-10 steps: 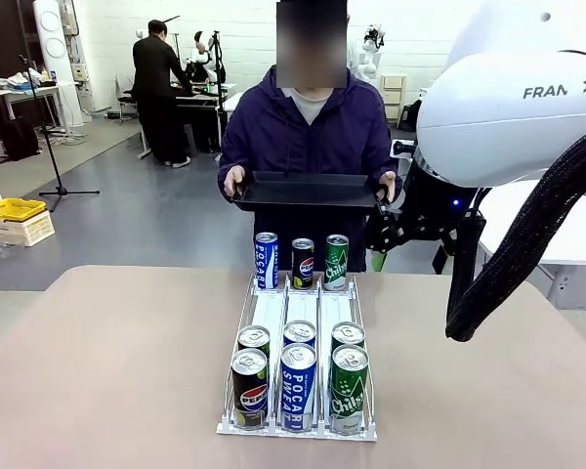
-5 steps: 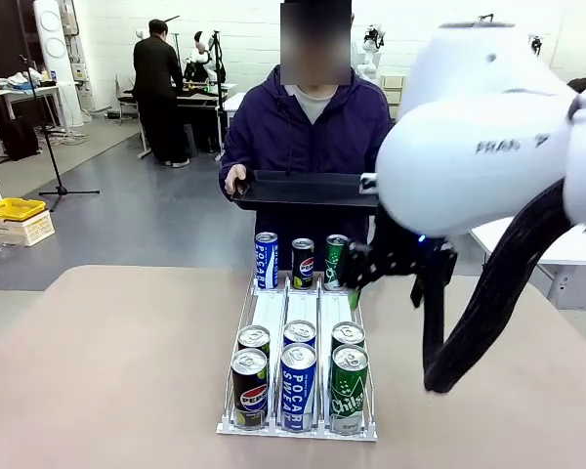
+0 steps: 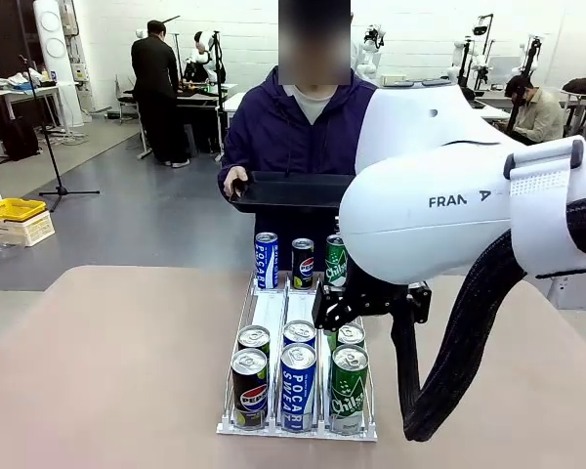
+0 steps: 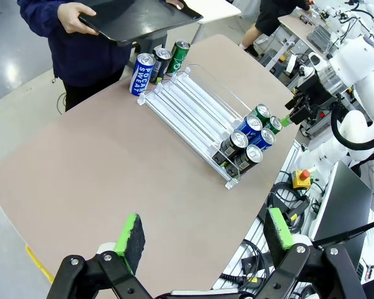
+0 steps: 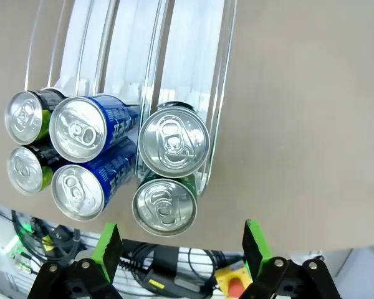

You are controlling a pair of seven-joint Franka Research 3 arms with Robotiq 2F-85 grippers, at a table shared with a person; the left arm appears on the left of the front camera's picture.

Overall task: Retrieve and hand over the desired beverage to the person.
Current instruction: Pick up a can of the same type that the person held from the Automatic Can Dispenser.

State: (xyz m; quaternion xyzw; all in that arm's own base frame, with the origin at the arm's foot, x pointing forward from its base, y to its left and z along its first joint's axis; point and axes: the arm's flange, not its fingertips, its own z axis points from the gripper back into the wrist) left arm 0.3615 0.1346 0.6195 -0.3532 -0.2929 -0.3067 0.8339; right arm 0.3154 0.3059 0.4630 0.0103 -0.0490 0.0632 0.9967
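A person [image 3: 303, 132] across the table holds a black tray [image 3: 293, 191] in both hands. A clear three-lane rack [image 3: 273, 313] holds beverage cans. At its far end stand a blue can [image 3: 266, 260], a dark cola can [image 3: 303, 262] and a green can [image 3: 336, 260]. At the near end, each lane has two cans of its kind. My right gripper [image 5: 181, 246] is open and hovers just above the two near green cans [image 5: 173, 140], touching nothing. My left gripper [image 4: 204, 232] is open, high above the table, with nothing between its fingers.
The tan table [image 3: 107, 362] has wide bare room left of the rack. My right arm's white body [image 3: 449, 210] fills the space right of the rack. Beyond the near table edge hang cables [image 5: 168, 274]. Other people work at desks far behind.
My right arm has swung left and toward the rack's near end, bringing its open gripper from beside the far green can to over the near green cans. The person and tray are still.
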